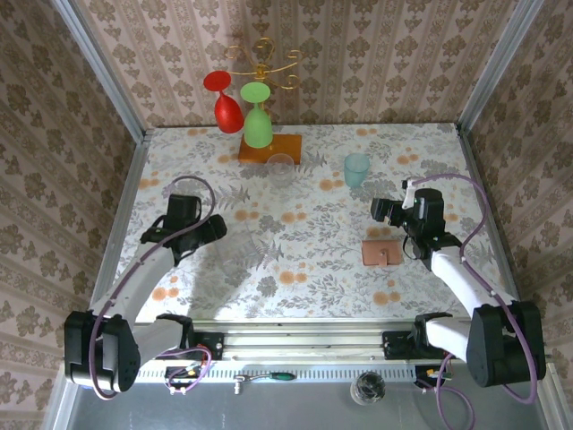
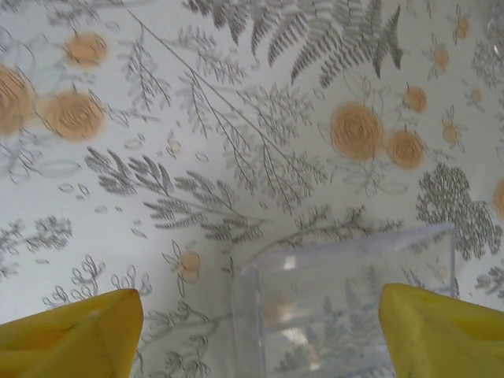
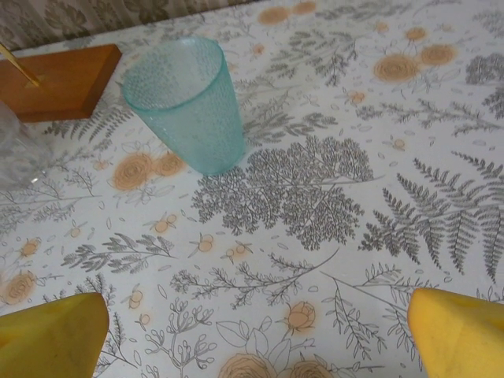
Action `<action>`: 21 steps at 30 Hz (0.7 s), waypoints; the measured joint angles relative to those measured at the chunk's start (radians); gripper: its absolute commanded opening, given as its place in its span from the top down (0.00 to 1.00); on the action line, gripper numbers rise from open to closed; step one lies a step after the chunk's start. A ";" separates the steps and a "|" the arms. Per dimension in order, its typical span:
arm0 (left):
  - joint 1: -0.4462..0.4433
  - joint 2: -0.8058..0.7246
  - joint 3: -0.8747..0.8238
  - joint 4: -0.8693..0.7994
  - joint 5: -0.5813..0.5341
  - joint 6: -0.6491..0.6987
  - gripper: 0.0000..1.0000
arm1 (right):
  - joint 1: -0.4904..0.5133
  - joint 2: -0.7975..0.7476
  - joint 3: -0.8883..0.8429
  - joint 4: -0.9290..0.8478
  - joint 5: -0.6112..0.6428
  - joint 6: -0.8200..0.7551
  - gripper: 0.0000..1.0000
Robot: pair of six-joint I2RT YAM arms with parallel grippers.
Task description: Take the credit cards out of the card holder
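Observation:
The card holder (image 1: 385,253) lies shut and flat on the right side of the table, salmon-brown with a small notch. No credit cards show; they are hidden. My right gripper (image 1: 383,211) (image 3: 260,339) hovers open just behind the holder, facing left over bare flowered cloth, its yellow fingertips (image 3: 51,331) wide apart. On the left, my left gripper (image 1: 213,229) (image 2: 260,331) is open too, and between its yellow fingertips (image 2: 75,331) a clear plastic box (image 2: 346,303) rests on the table.
A teal tumbler (image 1: 356,169) (image 3: 187,102) stands behind the right gripper. A clear glass (image 1: 282,168) sits by the orange wooden rack base (image 1: 269,148) (image 3: 55,79), which carries a red glass (image 1: 224,103) and a green glass (image 1: 258,121) at the back.

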 measured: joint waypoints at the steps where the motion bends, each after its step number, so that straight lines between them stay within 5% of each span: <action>1: -0.002 0.002 0.000 -0.010 0.008 -0.007 0.29 | 0.000 -0.008 -0.002 0.000 0.000 -0.003 0.01; 21: -0.013 0.154 0.048 -0.066 0.040 -0.063 0.67 | 0.000 -0.036 -0.024 0.000 0.000 -0.006 0.02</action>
